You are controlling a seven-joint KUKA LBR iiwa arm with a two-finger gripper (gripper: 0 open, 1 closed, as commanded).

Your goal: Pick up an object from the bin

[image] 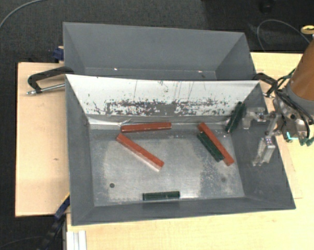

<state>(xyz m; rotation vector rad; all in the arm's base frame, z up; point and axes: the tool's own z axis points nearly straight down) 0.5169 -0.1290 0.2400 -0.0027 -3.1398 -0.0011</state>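
Note:
My gripper [264, 150] hangs over the bin's sloped right wall, with nothing seen in it. The closest things lie to its left: a red-brown bar [216, 142] lies slantwise on the floor, resting on or against a dark green bar [209, 146] beside it. A second dark green bar [234, 117] leans up in the back right corner, just left of the gripper's upper part.
Further left, a red-brown bar [145, 126] lies along the back wall and another [140, 151] lies slantwise mid-floor. A dark green bar [161, 195] rests at the front wall. The arm comes in from the right.

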